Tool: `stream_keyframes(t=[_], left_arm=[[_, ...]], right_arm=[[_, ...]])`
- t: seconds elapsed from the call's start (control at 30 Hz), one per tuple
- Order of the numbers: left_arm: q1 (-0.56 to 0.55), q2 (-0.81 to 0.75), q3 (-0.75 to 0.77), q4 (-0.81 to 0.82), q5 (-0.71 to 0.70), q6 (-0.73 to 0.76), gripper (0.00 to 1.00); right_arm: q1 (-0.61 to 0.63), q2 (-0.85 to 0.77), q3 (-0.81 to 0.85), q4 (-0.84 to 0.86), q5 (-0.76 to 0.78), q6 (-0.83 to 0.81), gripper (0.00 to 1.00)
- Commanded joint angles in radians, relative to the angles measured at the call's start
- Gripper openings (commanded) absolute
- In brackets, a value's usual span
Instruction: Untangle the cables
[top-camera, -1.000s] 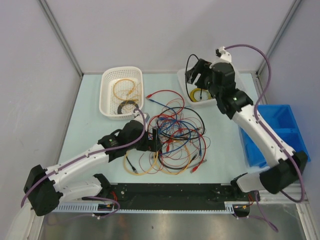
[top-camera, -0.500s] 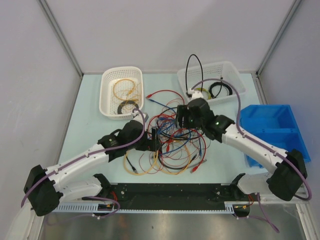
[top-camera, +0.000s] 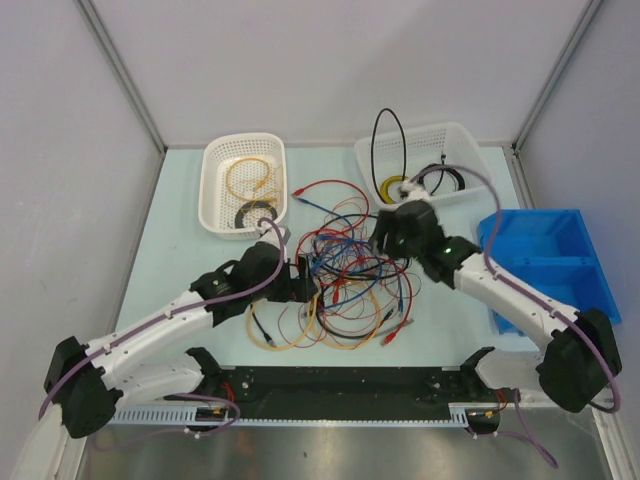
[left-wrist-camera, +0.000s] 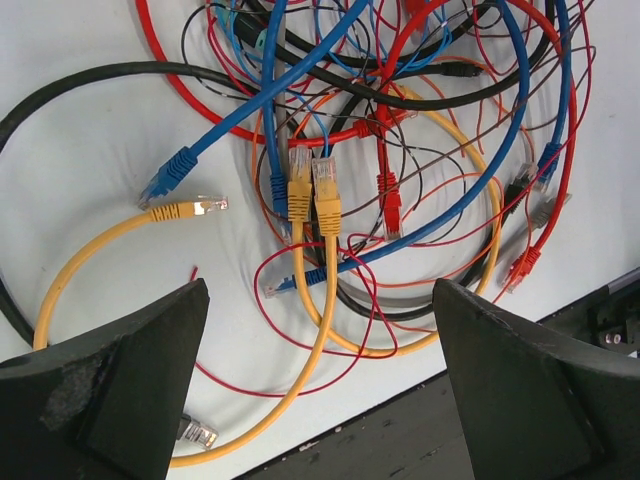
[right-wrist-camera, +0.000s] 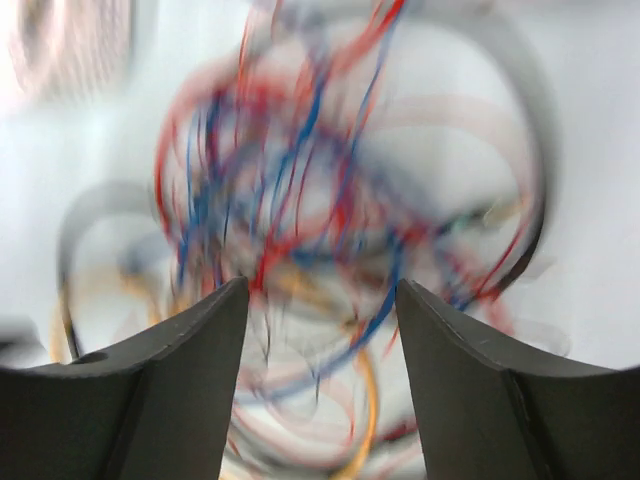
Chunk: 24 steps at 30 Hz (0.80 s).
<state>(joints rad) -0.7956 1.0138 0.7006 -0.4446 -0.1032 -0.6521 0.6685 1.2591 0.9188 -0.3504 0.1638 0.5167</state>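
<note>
The cables (top-camera: 350, 275) lie in a tangled heap of red, blue, yellow and black wires at the table's middle. My left gripper (top-camera: 305, 278) is open at the heap's left edge; its wrist view shows yellow plugs (left-wrist-camera: 312, 190), blue cables (left-wrist-camera: 275, 120) and red wires below its spread fingers (left-wrist-camera: 120, 390), nothing between them. My right gripper (top-camera: 385, 235) is open above the heap's upper right part; its wrist view is blurred, with the tangle (right-wrist-camera: 300, 200) below the open fingers (right-wrist-camera: 180, 390).
A white basket (top-camera: 243, 150) at the back left holds coiled yellow and black cables. A second white basket (top-camera: 470, 150) at the back right holds a yellow coil and black cable, one black loop (top-camera: 390, 135) standing up. A blue bin (top-camera: 550, 255) stands right.
My right arm swung from above the back right basket down to the heap, then shifted slightly right. My left arm has barely moved.
</note>
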Motion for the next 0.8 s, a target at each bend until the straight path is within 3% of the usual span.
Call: stream_keyframes(t=[0.0,0.07,0.2,0.37,0.53,0.67,0.77], left_arm=[[0.015,-0.021,-0.009,-0.003,-0.010,-0.024,0.99],[0.015,-0.020,-0.010,-0.011,-0.006,-0.029,0.99],[0.018,-0.026,-0.035,0.000,0.000,-0.032,0.99],[0.025,0.002,-0.052,0.014,0.016,-0.027,0.99],[0.033,0.045,-0.036,0.026,0.031,-0.017,1.00],[0.039,0.068,-0.027,0.029,0.031,-0.015,0.99],[0.041,0.075,-0.029,0.033,0.033,-0.014,0.99]], right_arm=[[-0.320,0.046,0.113,0.263,-0.220,0.123,0.63],[-0.380,0.167,0.191,0.283,-0.248,0.118,0.64],[-0.379,0.334,0.415,0.310,-0.257,0.072,0.69],[-0.360,0.486,0.578,0.331,-0.279,0.049,0.75],[-0.342,0.709,0.944,0.153,-0.251,-0.026,0.76],[-0.339,0.862,1.141,0.015,-0.196,-0.055,0.69],[-0.346,0.928,1.190,-0.042,-0.164,-0.064,0.66]])
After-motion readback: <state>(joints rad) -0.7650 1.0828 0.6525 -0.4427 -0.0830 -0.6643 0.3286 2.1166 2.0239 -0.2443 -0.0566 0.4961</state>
